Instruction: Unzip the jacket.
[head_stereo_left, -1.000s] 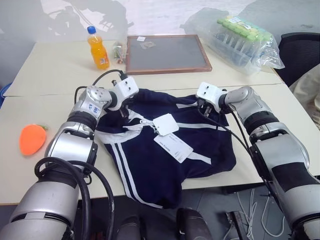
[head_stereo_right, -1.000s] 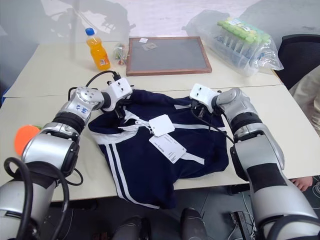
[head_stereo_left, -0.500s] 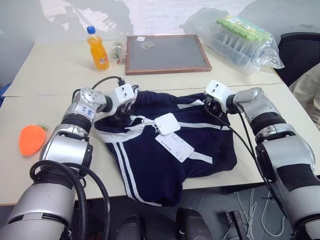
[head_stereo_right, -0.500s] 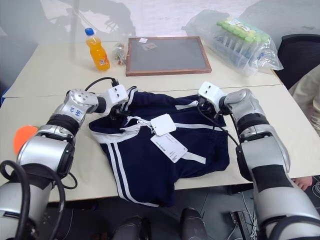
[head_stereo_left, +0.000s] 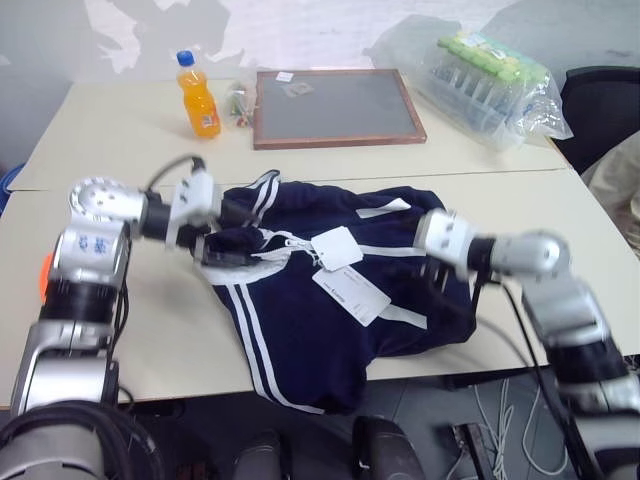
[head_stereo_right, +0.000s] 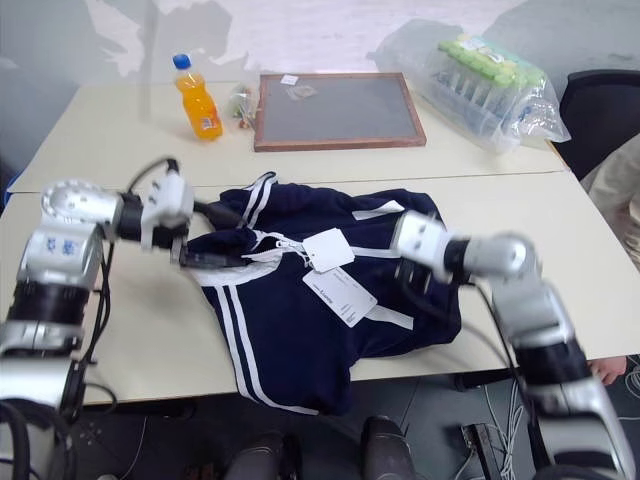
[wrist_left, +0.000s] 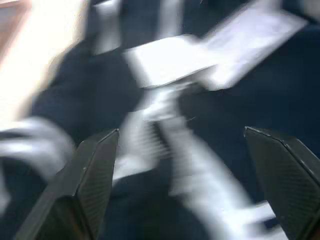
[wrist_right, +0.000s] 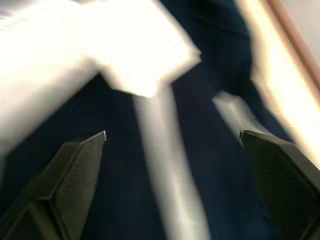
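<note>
The navy jacket (head_stereo_left: 330, 320) with white stripes lies crumpled at the table's front, its lower part hanging over the edge. Two white paper tags (head_stereo_left: 338, 250) rest on its middle, beside the white zipper trim (head_stereo_left: 288, 243). My left gripper (head_stereo_left: 232, 238) hovers at the jacket's left collar side, pointing right, open with nothing between its fingers. In the left wrist view the tags and zipper trim (wrist_left: 165, 100) lie ahead of the open fingers (wrist_left: 95, 170). My right gripper (head_stereo_left: 438, 282) is over the jacket's right part, open and empty. Its wrist view shows a tag (wrist_right: 145, 55) and a white stripe (wrist_right: 165, 165).
An orange drink bottle (head_stereo_left: 198, 95), a wood-framed grey board (head_stereo_left: 335, 107) and a plastic bag of green-capped bottles (head_stereo_left: 495, 75) stand at the back of the table. An orange plush toy (head_stereo_left: 44, 276) peeks out behind my left arm. A black chair (head_stereo_left: 605, 100) is at the right.
Both grippers have opened and let go of the jacket's far edge. The left arm has swung out to the left and slightly toward the front. The right hand has moved toward the front, over the jacket's right side.
</note>
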